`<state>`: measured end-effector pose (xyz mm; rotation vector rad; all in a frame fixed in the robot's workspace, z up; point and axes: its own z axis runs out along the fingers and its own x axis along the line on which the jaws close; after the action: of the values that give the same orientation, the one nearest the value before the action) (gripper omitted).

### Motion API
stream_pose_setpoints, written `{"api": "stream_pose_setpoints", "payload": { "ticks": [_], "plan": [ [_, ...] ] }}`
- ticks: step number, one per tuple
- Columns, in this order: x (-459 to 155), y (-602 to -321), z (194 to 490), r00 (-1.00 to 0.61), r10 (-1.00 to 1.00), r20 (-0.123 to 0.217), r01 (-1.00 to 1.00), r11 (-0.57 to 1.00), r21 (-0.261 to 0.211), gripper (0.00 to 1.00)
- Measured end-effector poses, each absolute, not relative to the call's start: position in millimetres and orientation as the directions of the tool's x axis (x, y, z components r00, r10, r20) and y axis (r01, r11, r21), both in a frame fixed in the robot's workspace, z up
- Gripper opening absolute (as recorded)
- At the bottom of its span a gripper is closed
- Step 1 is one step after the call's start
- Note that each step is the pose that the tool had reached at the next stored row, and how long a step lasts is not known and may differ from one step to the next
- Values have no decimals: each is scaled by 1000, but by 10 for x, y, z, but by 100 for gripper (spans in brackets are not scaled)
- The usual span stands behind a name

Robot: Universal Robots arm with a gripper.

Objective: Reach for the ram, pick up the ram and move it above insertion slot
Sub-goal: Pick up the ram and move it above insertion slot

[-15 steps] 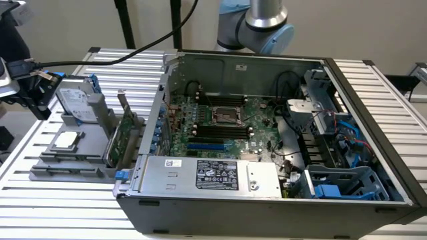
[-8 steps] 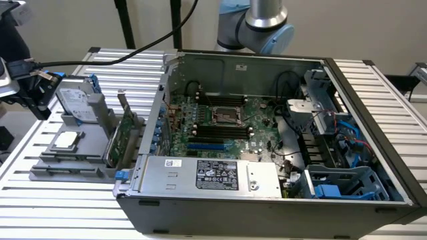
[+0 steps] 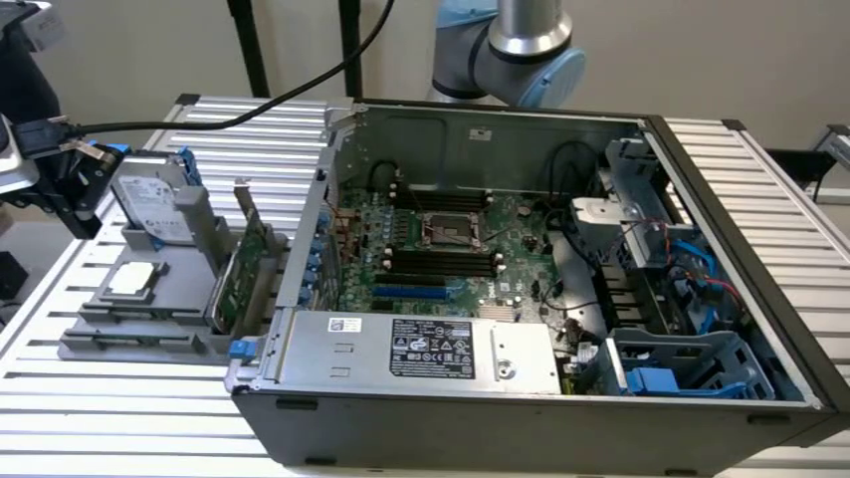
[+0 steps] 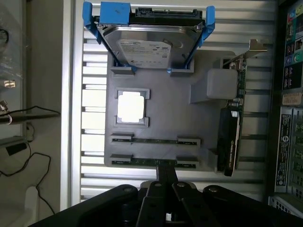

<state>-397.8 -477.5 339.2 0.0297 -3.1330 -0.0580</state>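
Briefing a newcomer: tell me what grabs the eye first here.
The open computer case with its green motherboard dominates the exterior view. On the grey holder at that view's left stands a blue-clipped hard drive; the tool hangs close to the ram.

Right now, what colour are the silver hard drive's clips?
The clips are blue; wrist view shows best.

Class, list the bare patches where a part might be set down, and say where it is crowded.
Free: holder tray between processor and expansion card; slatted table in front of the tray, beside the computer case. Crowded: inside the case.
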Motion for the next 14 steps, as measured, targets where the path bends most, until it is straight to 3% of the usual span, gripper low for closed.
{"api": "stream_pose_setpoints", "payload": {
  "ticks": [14],
  "plan": [
    [-3979,-4768,3387,-988,-154,7,-154,987,37,11]
  ]
}}
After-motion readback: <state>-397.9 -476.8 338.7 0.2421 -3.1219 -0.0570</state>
